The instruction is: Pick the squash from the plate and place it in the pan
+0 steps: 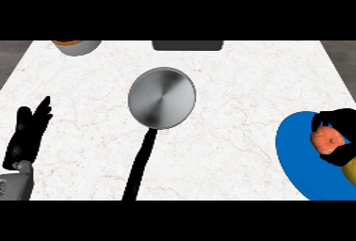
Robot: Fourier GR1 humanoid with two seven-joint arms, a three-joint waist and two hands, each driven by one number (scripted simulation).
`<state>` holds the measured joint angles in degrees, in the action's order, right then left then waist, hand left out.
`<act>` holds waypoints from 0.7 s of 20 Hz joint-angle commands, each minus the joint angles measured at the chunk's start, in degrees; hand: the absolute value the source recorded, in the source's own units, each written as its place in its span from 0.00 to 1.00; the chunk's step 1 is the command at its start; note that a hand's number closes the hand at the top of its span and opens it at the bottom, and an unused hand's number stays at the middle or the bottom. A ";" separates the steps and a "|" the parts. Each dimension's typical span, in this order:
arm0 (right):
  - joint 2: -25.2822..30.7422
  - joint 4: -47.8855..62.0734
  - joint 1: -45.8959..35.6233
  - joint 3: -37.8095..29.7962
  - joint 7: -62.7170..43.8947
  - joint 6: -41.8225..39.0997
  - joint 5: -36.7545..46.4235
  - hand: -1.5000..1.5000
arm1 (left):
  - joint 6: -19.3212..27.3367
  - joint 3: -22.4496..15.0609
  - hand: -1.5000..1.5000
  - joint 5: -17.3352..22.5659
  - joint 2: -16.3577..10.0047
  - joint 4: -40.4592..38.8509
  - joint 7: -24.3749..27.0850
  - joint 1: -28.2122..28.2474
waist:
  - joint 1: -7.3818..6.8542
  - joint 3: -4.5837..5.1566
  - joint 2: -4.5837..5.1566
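squash point(324, 140) sits over the blue plate point(295, 155) at the right edge of the bench point(230, 70). the right hand point(342, 118) is curled around it, so only an orange patch shows. i cannot tell whether it rests on the plate or is just above it.

the step in hand looks like the lift. done well, it means raising the squash straight up until it clears the plate's rim, and only then moving left. the steel pan point(161, 97) lies near the middle of the bench, well apart from the plate. aim for its round dish, not the black handle point(141, 160) that runs toward the near edge, and lower the squash close before letting go, since it may roll.

the left hand point(28, 134) rests open, fingers up, at the left edge, out of the path.
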<state>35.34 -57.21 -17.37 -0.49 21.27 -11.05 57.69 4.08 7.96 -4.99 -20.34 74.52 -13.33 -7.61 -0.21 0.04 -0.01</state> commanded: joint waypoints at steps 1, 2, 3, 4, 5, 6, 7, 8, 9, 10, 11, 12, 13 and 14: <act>-2.52 1.23 -1.88 -0.47 -1.26 0.53 2.36 1.00 | -0.14 0.59 0.50 -1.60 0.62 -0.53 -0.27 -1.51 | 0.07 -0.04 0.03; -0.93 3.62 -2.40 -1.86 2.56 0.09 0.73 1.00 | -2.44 2.14 0.50 0.47 -1.03 3.05 -0.11 2.81 | -0.14 -0.05 0.01; -2.25 -0.59 -1.76 -1.33 -0.29 -1.26 1.42 1.00 | -1.50 1.50 0.50 -0.71 0.42 2.81 -0.67 2.52 | 0.02 -0.04 -0.01; -6.57 -6.45 -1.13 2.25 -6.46 -3.31 2.34 1.00 | -1.15 1.27 0.50 -0.61 0.23 0.85 -0.60 0.42 | 0.23 -0.01 -0.07; -6.28 -5.51 -1.84 2.44 -5.90 -3.95 3.01 1.00 | -2.81 0.77 0.50 -0.34 -0.41 4.20 -2.97 1.39 | 0.04 -0.03 -0.06; -7.90 -2.64 -5.69 2.61 -7.21 -3.95 3.56 1.00 | -1.27 0.53 0.50 -1.37 1.56 0.12 3.08 2.67 | -0.15 -0.02 0.04; -7.51 -9.10 -3.09 2.80 -7.81 -7.02 2.60 1.00 | -0.78 0.77 0.50 -1.99 0.99 -0.20 -0.83 -0.77 | 0.30 -0.02 -0.05; -12.24 -9.35 -5.51 5.44 -12.60 -7.80 3.87 1.00 | -0.45 1.10 0.50 -1.88 0.95 -2.03 1.29 -1.51 | 0.25 0.01 -0.02; -13.20 -4.10 -6.31 4.65 -11.36 -3.92 4.85 1.00 | -1.83 2.26 0.50 -0.61 0.28 -0.59 0.60 0.34 | -0.18 -0.04 0.05; -13.16 -13.21 -4.12 4.59 -14.32 -8.20 3.34 1.00 | -2.28 1.66 0.50 -0.67 0.24 2.10 -1.92 1.35 | 0.20 -0.02 -0.14; -13.98 -11.83 -5.44 3.72 -14.18 -6.99 3.11 1.00 | -0.93 1.43 0.50 -1.35 1.42 1.68 -1.50 0.52 | 0.13 -0.03 -0.07; -10.83 -10.82 -3.85 1.21 -9.00 -4.10 1.80 1.00 | -2.02 1.75 0.50 -0.80 0.34 4.04 -4.72 -0.39 | 0.15 -0.05 -0.06; -12.40 -14.58 -4.56 0.24 -9.65 -3.47 -0.43 1.00 | -0.41 0.78 0.50 -1.77 2.14 2.98 -1.00 2.35 | 0.32 -0.04 -0.18; -13.65 -14.75 -4.52 0.08 -8.17 1.42 -0.23 1.00 | -0.22 0.74 0.50 -1.72 1.93 4.00 -3.19 1.21 | 0.26 -0.08 -0.18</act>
<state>23.88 -68.12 -21.68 1.31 11.80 -14.53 59.29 3.04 9.12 -6.26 -19.20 76.83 -15.07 -6.74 -0.04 -0.01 -0.10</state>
